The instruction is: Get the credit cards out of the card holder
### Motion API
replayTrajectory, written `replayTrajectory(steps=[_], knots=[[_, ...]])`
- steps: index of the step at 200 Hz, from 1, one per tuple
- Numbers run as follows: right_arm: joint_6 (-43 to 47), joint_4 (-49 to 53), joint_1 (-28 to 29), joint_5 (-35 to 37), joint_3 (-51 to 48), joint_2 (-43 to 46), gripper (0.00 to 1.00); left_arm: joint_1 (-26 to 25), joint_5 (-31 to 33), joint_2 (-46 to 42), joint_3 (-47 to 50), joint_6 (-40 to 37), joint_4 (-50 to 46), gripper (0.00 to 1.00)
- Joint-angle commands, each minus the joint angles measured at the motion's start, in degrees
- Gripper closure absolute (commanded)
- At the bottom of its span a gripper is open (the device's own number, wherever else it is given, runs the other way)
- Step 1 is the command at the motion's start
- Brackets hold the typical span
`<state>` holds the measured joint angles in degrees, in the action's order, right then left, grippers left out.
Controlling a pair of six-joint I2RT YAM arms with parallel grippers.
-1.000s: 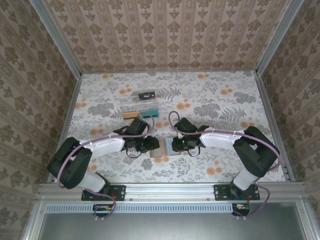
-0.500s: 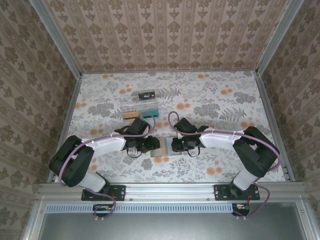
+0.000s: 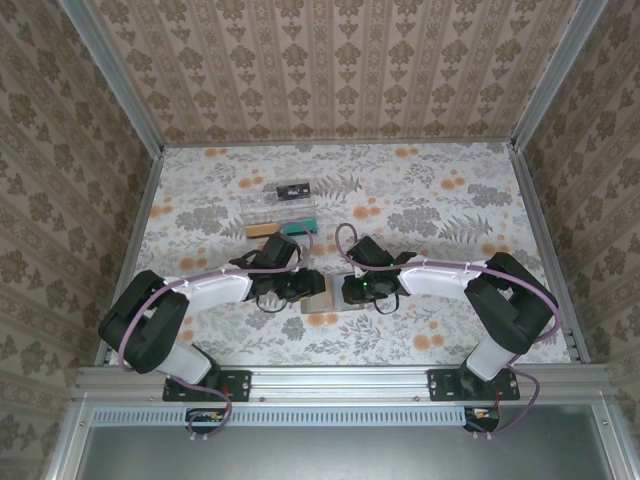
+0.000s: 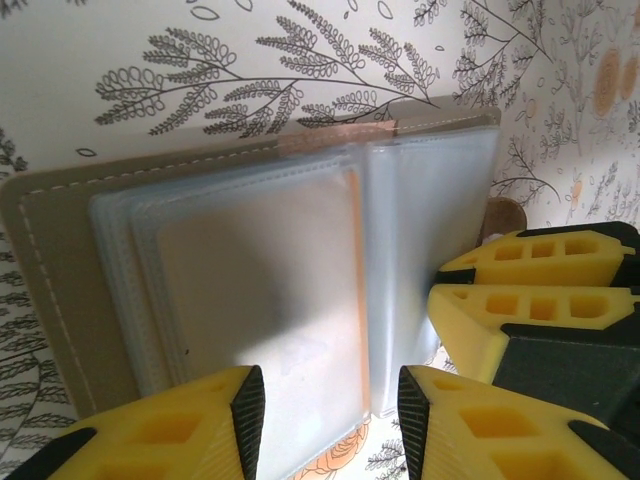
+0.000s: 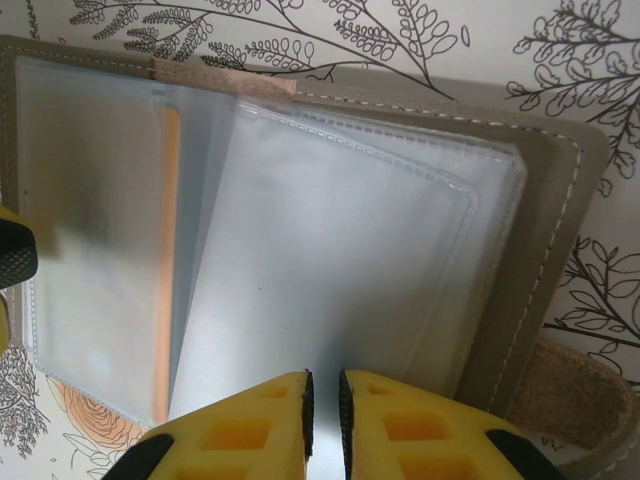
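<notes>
— Left gripper (image 4: pixel 330 410) sits closer to the card holder (image 3: pixel 325 297) than a second ago?
— Yes, fingers a little wider, straddling its open edge.
— Right gripper (image 5: pixel 322 400)?
— Fingers narrow, pinching a clear sleeve at the holder's opposite edge.
— The credit card (image 5: pixel 168 250)?
— Orange, inside a holder sleeve.

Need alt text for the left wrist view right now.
An open taupe card holder lies on the floral table, an orange card showing through its frosted sleeves. The left gripper, open, straddles the sleeves' lower edge; the right gripper is closed on the holder's right edge.
</notes>
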<state>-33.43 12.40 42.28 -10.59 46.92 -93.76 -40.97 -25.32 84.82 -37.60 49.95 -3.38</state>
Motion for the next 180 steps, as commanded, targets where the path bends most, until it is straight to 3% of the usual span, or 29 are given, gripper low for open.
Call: replayTrajectory(steps=[1, 69, 180], knots=[[-0.68, 2.36, 0.37, 2.77, 0.09, 0.72, 0.8, -0.43, 0.27, -0.71, -0.5, 0.16, -1.25, 0.57], [0.64, 7.61, 0.05, 9.12, 1.74, 4.97, 0.74, 0.81, 3.35, -2.57, 0.39, -0.76, -5.24, 0.58], [-0.5, 5.79, 0.08, 8.52, 0.42, -0.46, 0.74, 0.81, 2.56, 0.52, -0.35, -1.36, -5.87, 0.58]])
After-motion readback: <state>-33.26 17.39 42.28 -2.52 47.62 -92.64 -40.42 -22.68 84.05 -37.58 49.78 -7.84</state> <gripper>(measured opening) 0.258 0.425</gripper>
